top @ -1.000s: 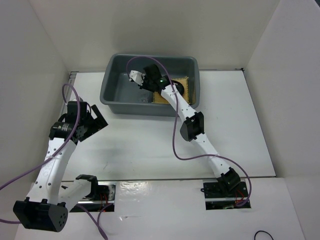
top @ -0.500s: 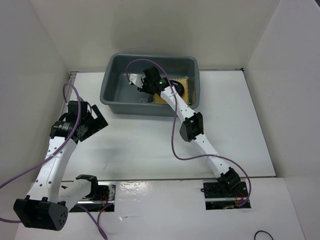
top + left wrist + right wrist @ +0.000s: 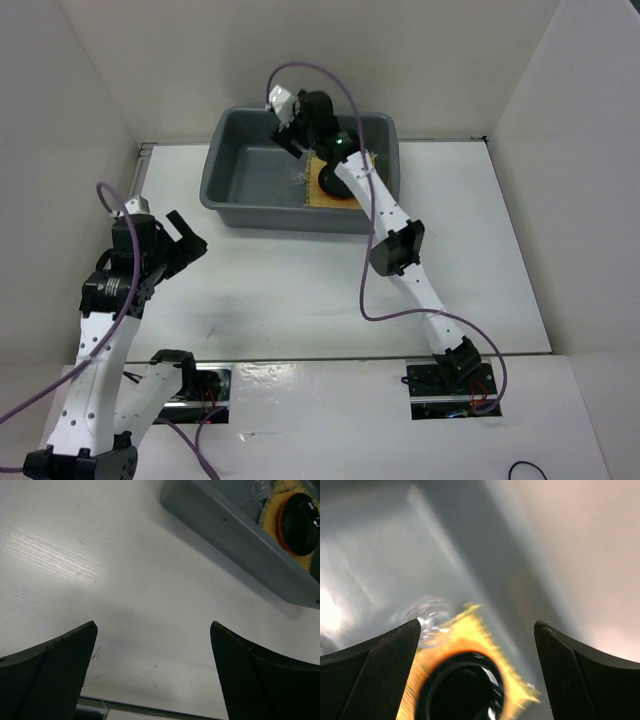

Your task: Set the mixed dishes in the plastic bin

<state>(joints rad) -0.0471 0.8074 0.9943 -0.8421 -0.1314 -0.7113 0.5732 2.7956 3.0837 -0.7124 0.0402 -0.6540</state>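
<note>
The top camera looks down from above and behind me over the whole table. My left wrist camera faces the plastic bin from well back; my right peers close into it (blurred). All share the black plate.

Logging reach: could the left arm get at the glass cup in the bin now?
Probably yes: the left hand is open, the cup sits uncovered in the bin, though the right hand hovers close above.

In the bin, a plate sits on the mat, cup just left.
</note>
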